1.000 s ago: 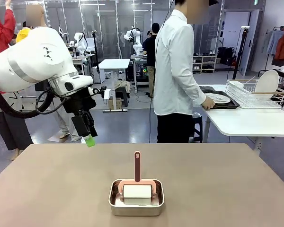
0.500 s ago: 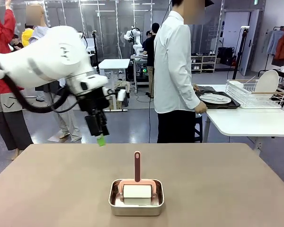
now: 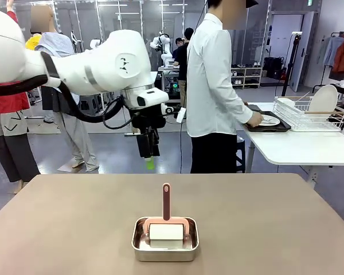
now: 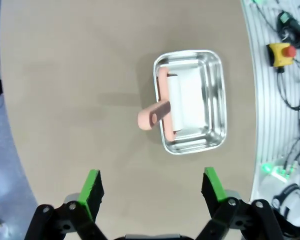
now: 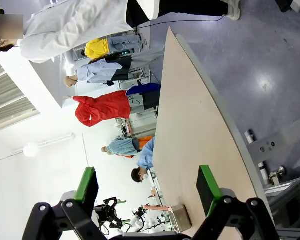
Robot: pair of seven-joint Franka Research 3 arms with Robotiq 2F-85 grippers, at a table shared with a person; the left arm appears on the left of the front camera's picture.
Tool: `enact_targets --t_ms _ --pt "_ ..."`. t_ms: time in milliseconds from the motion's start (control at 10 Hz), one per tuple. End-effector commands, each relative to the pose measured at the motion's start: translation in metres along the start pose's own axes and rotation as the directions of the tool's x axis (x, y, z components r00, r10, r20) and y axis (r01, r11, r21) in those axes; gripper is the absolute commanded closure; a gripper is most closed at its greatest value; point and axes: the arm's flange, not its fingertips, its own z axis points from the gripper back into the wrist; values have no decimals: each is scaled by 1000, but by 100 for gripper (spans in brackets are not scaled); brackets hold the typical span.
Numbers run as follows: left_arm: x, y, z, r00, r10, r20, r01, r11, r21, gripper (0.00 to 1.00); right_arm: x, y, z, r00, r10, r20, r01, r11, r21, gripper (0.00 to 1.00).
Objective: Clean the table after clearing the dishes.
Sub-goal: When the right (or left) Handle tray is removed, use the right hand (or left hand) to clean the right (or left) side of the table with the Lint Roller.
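Observation:
The brown table (image 3: 74, 229) carries a small steel pan (image 3: 165, 243) holding a pink-handled roller (image 3: 166, 201) with a white roll. My left gripper (image 3: 149, 156) hangs high above the table's far edge, slightly left of the pan. In the left wrist view my left gripper (image 4: 152, 187) is open and empty, with the pan (image 4: 210, 107) and roller (image 4: 155, 114) below on the table (image 4: 80, 90). My right gripper (image 5: 147, 192) is open and empty, off the table's (image 5: 200, 130) side. The dishes (image 3: 269, 120), a white plate on a dark tray, lie on the white side table under a person's hand.
A person in a white shirt (image 3: 212, 86) stands beyond the far edge, turned to the white side table (image 3: 298, 146). A wire rack (image 3: 309, 114) there holds an upright plate. Other people stand at the back left.
My left arm has swung right, from the table's far left toward the middle, staying open. The person's hand has shifted over the tray on the side table.

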Motion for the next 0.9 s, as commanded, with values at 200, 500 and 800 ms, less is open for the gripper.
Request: enact_targets --t_ms 200,500,800 --pt "28 16 -18 996 -3 -84 1 1000 -23 0 -4 2 0 1000 4 9 -4 1000 -13 0" --pt "40 19 -44 994 6 -106 -17 995 -100 0 -4 2 0 1000 4 9 -4 1000 -13 0" --pt "45 23 -72 994 9 -113 -27 986 -162 0 -4 2 0 1000 4 9 -4 1000 -13 0"
